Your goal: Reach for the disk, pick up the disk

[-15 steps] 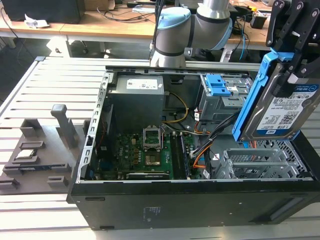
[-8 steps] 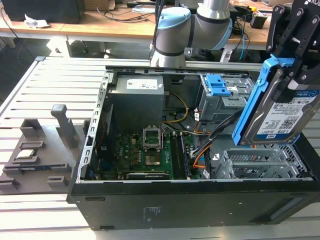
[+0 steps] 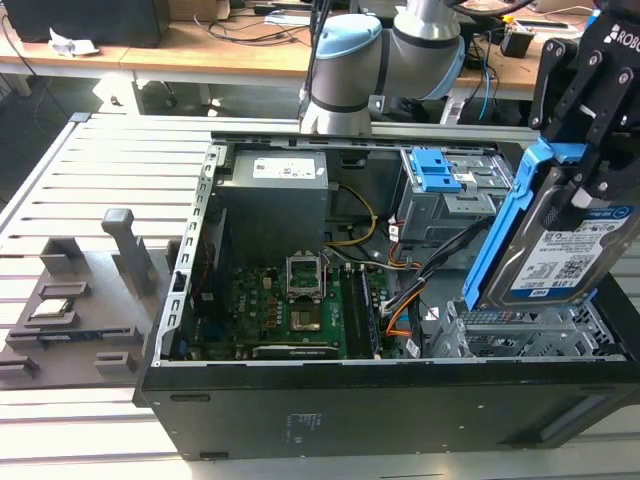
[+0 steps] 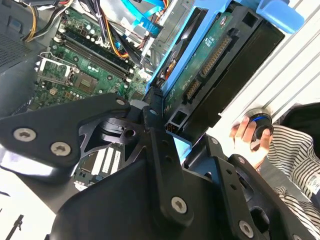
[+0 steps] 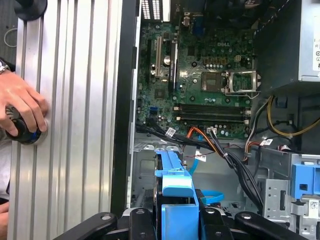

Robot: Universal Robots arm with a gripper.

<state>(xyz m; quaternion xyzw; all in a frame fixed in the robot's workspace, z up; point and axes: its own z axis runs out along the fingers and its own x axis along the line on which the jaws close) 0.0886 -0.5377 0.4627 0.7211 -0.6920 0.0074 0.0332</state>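
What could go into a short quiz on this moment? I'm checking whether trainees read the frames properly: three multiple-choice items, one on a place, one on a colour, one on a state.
1. Where is the disk?
A. flat on the motherboard
B. tilted up above the open computer case, at the exterior view's right
C. on the grey slatted table

2. What colour is the bracket framing the disk?
A. blue
B. red
C. white

3. What is the gripper doing?
A. hanging open over the table
B. shut on the disk
C. holding a cable

Answers: 1 B, the drive stands raised over the case's corner; 2 A, blue plastic runs along its edge; 3 B, the black fingers clamp the bracketed drive's top.
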